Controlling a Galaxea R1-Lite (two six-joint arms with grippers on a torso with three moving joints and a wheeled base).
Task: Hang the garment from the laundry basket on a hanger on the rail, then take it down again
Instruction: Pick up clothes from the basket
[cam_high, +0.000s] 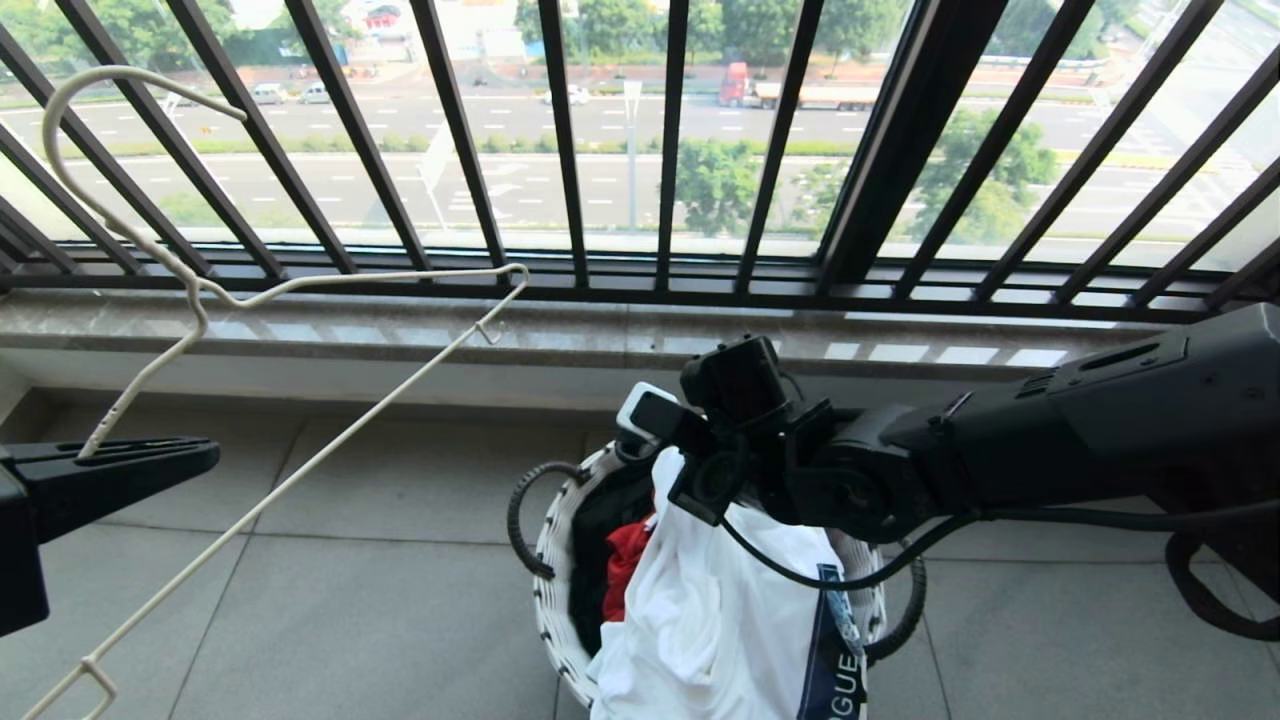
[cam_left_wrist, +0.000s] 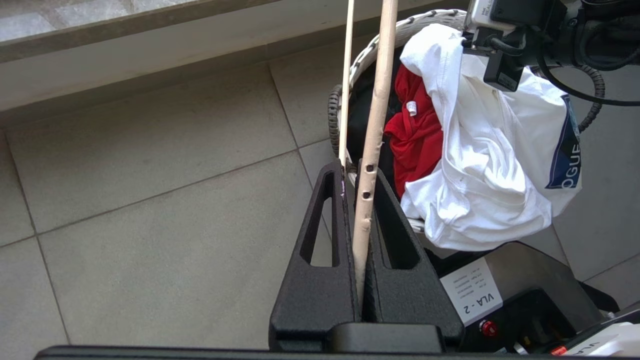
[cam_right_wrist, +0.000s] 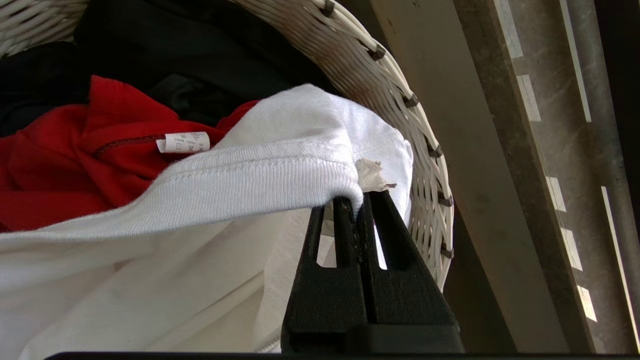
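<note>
- The white T-shirt (cam_high: 700, 610) spills over the rim of the woven laundry basket (cam_high: 556, 590); its logo is cut off at the frame's edge.
- Right gripper (cam_right_wrist: 357, 207): jaws pinched on its ribbed collar.
- Red cloth (cam_right_wrist: 60, 165) and dark clothing lie beneath.
- Left gripper (cam_left_wrist: 356, 175): jaws clamped on the wire hanger (cam_high: 270, 290).

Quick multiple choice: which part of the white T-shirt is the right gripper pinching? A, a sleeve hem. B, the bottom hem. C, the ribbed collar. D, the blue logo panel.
C: the right gripper is shut on the ribbed collar band of the white T-shirt at the laundry basket rim.
</note>
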